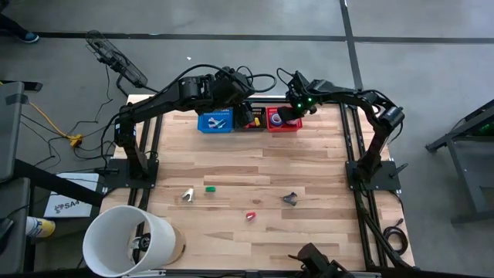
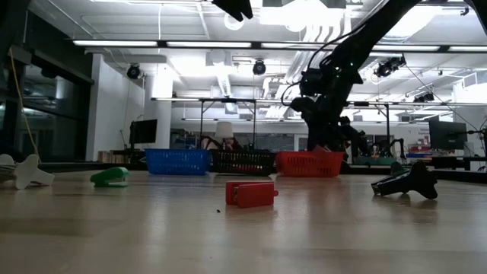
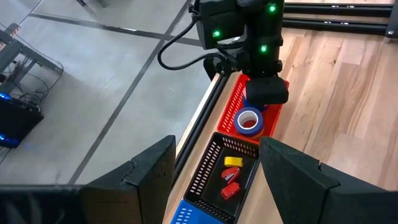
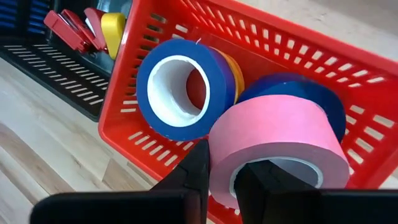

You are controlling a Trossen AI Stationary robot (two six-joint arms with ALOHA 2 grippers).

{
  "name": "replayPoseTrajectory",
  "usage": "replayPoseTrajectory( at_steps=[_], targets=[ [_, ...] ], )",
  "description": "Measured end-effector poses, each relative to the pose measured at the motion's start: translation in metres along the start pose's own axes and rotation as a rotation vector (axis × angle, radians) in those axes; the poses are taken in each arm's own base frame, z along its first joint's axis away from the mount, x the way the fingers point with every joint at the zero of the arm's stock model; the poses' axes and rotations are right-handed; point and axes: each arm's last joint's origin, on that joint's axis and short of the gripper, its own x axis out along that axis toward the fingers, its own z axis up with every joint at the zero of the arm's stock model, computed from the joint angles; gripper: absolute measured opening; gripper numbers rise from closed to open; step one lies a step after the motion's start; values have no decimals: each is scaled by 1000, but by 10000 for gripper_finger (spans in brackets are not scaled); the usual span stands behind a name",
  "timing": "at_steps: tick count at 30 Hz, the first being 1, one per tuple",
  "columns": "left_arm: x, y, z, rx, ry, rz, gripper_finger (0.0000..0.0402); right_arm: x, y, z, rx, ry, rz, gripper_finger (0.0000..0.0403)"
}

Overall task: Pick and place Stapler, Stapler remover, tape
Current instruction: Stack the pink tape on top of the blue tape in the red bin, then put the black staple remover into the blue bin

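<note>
Jaws of my right gripper (image 4: 221, 180) pinched the wall of the pink tape (image 4: 280, 146) over the red basket (image 1: 283, 120) at the bench's (image 1: 262, 177) far edge, where the blue tape (image 4: 180, 87) already sat. My left gripper (image 3: 214, 171) hovered wide and empty above the black basket (image 3: 221, 177).

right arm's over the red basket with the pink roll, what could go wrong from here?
1. The right gripper pinches only the wall of the pink tape roll, which hangs tilted; it could slip or drop crooked.
2. The red basket is crowded: a blue tape roll lies flat beside it, so the pink roll may lodge on top or knock it aside.
3. The open left gripper hovers near the neighbouring black basket; the arms might clash.
</note>
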Motion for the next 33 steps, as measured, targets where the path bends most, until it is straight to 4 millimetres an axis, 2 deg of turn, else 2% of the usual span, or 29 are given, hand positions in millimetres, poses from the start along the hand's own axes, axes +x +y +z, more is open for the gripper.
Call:
replayPoseTrajectory(
  at_steps=[12, 19, 33],
  targets=[
    [0, 0, 0, -3, 1, 0, 229, -4, -1, 0, -22, -9, 0, 138],
    [0, 0, -1, -23, 6, 2, 229, -33, 0, 1, -76, -88, 10, 174],
    [0, 0, -4, -94, 39, 4, 229, -94, 12, -15, -326, -214, 30, 178]
  ],
)
